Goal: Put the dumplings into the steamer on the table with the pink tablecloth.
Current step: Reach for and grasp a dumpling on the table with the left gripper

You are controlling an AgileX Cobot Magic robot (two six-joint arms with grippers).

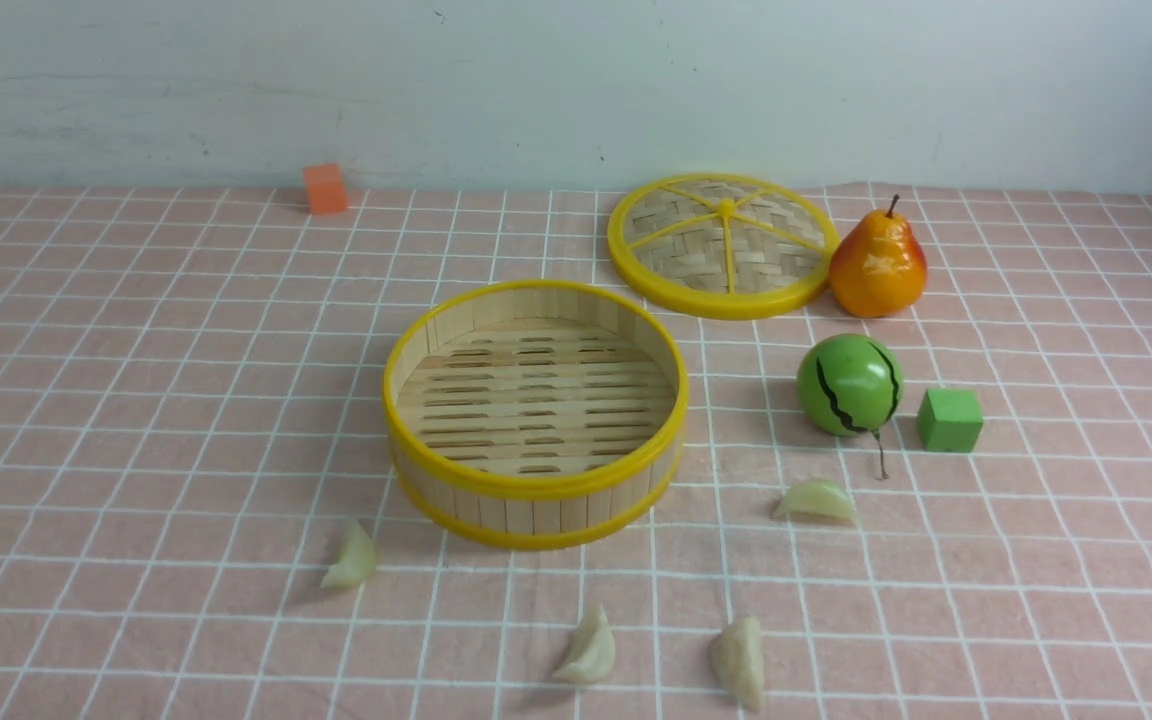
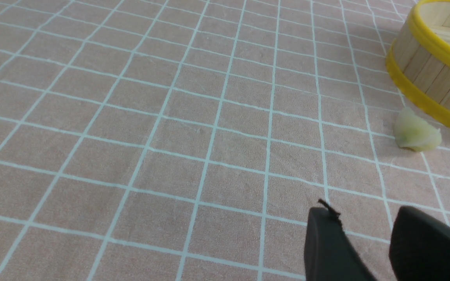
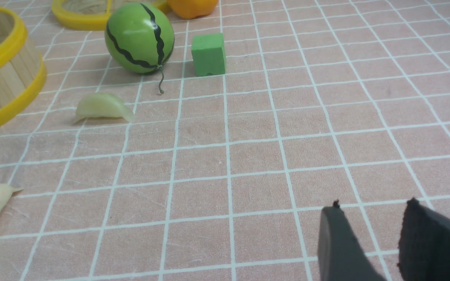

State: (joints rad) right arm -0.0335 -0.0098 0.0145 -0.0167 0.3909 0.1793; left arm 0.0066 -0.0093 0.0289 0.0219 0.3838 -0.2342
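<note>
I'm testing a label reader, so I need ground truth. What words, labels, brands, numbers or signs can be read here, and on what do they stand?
None: no word, label, brand, number or sign shows in any view.
The round bamboo steamer with yellow rims, the flat woven lid, the orange-red pear, the black-striped green ball, the green cube and the orange cube are unmarked.
The pink tablecloth bears only a white grid.

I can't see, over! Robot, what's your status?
Left gripper open, right gripper open, both empty. Four dumplings on tablecloth, steamer empty. Green ball near one dumpling.
</note>
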